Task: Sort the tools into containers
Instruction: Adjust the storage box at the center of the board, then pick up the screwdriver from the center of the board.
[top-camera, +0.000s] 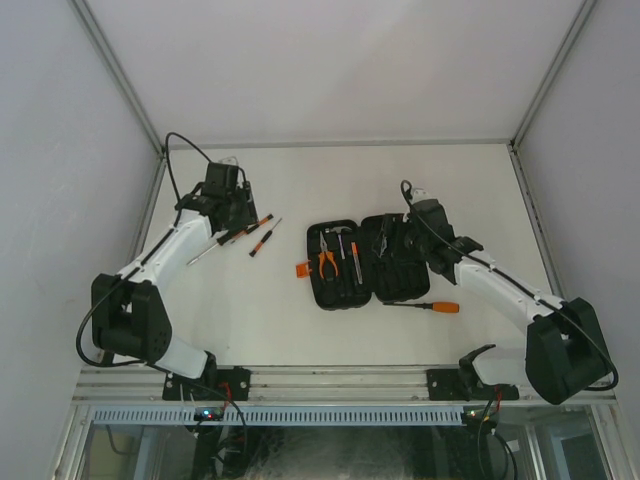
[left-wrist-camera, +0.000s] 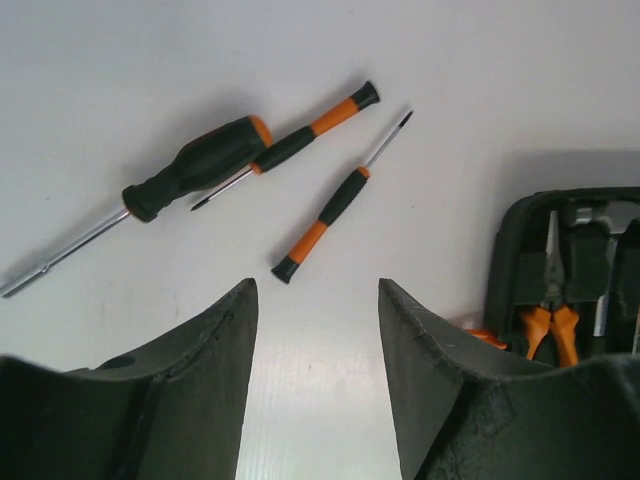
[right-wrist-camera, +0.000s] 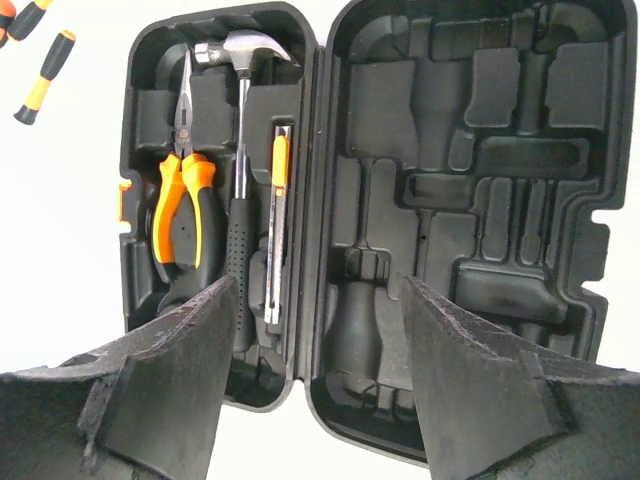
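White plastic covers the counter (top-camera: 290, 320). White walls (top-camera: 350, 70) stand round it on three sides, with grey metal bars (top-camera: 120, 78) in the corners.

A black tool case (top-camera: 400, 288) lies open and flat in the middle of the counter. Its orange latch (top-camera: 302, 269) is on the left edge. In the left half sit the orange-handled pliers (right-wrist-camera: 185, 195), the hammer (right-wrist-camera: 240, 190) with a shiny steel head and a black grip, and a thin steel tool with an orange part (right-wrist-camera: 278, 200). Each one is in its own slot. The right half shows moulded slots of many shapes. Any words on the case or tools are too small to read.

The right hand (right-wrist-camera: 318, 290) hangs over the case with its fingers wide apart, holding nothing. An orange-handled screwdriver (top-camera: 435, 307) lies on the counter just beside the near right corner of the case.

Three more screwdrivers lie on the far left of the counter, well apart from the case. One is a fat black-handled screwdriver (left-wrist-camera: 200, 165) with an orange ring. The other two are thin orange-and-black screwdrivers (left-wrist-camera: 330, 205). The left hand (left-wrist-camera: 315, 290) hangs near them, half open and holding nothing.
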